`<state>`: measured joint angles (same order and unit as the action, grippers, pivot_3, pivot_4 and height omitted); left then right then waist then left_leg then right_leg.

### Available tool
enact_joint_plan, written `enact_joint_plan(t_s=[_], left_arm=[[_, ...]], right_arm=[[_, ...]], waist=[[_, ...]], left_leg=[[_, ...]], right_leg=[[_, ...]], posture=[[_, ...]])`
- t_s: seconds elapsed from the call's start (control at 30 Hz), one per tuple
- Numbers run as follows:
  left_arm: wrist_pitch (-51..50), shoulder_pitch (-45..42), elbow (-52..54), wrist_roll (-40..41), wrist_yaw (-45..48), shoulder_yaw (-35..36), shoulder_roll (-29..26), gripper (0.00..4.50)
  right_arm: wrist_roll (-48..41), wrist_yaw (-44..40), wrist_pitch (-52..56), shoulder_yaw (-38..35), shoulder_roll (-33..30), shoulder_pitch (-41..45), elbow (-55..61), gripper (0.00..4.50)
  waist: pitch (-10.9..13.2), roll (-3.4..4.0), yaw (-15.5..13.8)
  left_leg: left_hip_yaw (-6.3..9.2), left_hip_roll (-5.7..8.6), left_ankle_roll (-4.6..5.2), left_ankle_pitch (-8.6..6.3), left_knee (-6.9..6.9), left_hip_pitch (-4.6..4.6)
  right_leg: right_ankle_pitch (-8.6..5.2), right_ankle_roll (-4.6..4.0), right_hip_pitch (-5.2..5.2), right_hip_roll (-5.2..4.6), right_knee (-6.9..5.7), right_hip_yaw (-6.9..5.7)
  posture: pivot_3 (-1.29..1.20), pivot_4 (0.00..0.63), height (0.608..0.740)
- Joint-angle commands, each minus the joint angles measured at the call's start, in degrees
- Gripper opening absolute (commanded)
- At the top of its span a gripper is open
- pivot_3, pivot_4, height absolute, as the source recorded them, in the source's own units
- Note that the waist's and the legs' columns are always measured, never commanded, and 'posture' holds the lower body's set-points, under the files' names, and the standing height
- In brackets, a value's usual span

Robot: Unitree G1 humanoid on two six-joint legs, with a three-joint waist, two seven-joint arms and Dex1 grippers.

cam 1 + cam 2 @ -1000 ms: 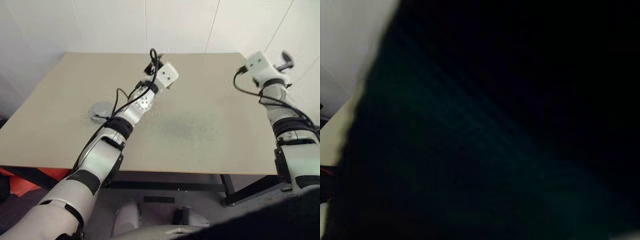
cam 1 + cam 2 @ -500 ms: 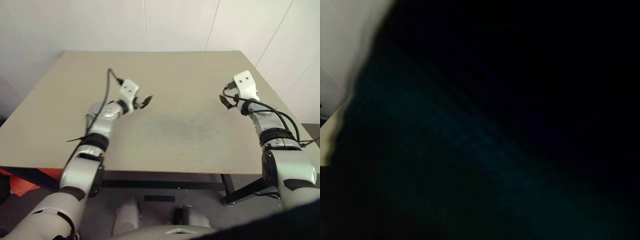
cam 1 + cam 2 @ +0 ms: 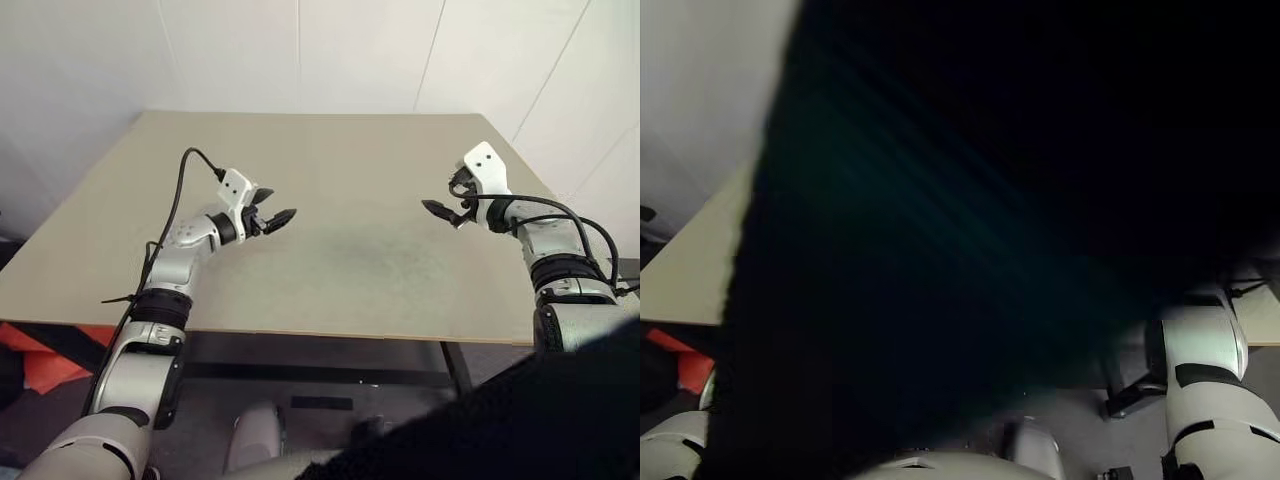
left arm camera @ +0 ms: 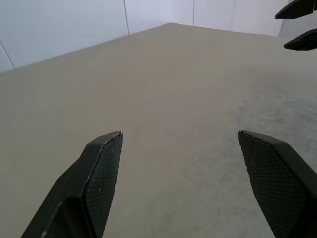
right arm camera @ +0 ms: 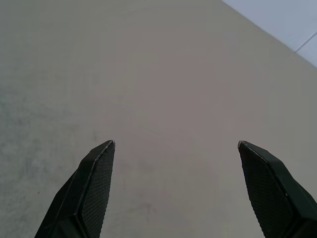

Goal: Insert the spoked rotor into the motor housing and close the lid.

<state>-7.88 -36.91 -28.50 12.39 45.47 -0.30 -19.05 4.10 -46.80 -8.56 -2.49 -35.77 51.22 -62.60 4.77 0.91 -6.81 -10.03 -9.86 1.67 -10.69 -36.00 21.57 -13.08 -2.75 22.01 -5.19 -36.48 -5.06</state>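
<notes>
one broad beige tabletop (image 3: 340,190) spans the head view, with a faint darker smudge near its middle. two arms reach over it from either side, their tips pointing inward toward each other and well apart. left end effector (image 3: 272,219) hovers above the left part of the surface, fingers spread wide and holding nothing. right end effector (image 3: 440,210) hovers over the right part, equally spread and empty. i cannot tell where the rotor, housing or lid lie.
</notes>
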Motion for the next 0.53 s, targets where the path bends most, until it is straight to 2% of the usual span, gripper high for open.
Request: enact_joint_plan(t_s=[0.03, 0.2, 0.4, 0.53], left_arm=[[0.2, -0.3, 2.6, 0.4, -0.5, 1.7, -1.8, 3.96], [1.3, 0.3, 2.6, 0.2, -1.8, 2.9, -3.3, 3.96], [3.0, 1.0, 2.4, 0.2, -6.6, 5.5, -3.4, 3.96], [3.0, 1.4, 3.2, 0.0, -7.8, 5.7, -3.0, 3.96]], right_arm=[[-1.3, -0.8, 0.0, -0.4, -0.6, -0.2, 3.2, 4.50], [-1.2, -1.0, 0.0, -0.3, -0.7, -0.9, 4.2, 4.50], [-1.4, -0.7, 0.3, -0.2, 0.4, -2.3, 6.1, 4.50], [-2.0, -1.6, 0.9, -0.2, 1.7, -2.8, 7.3, 4.50]], waist=[[0.0, 0.00, 0.4], [0.0, 0.00, 1.0], [0.0, 0.01, 0.9], [0.0, 0.01, 0.9]], left_leg=[[-0.01, 0.00, 0.00, 0.00, 0.03, 0.01], [-0.02, -0.01, -0.02, 0.03, 0.25, 0.31], [-0.03, -0.01, 0.07, 0.01, 0.30, 1.04], [-0.04, -0.01, 0.07, 0.00, 0.29, 1.07]], right_leg=[[0.01, -0.01, 0.05, 0.00, -0.04, 0.00], [0.25, -0.43, 0.44, 0.04, -0.12, 0.00], [0.26, -0.45, 1.16, 0.06, -0.18, -0.03], [0.26, -0.45, 1.18, 0.05, -0.18, -0.03]], posture=[[0.00, 0.000, 0.740], [0.00, 0.000, 0.740], [0.00, 0.000, 0.740], [0.00, 0.000, 0.740]])
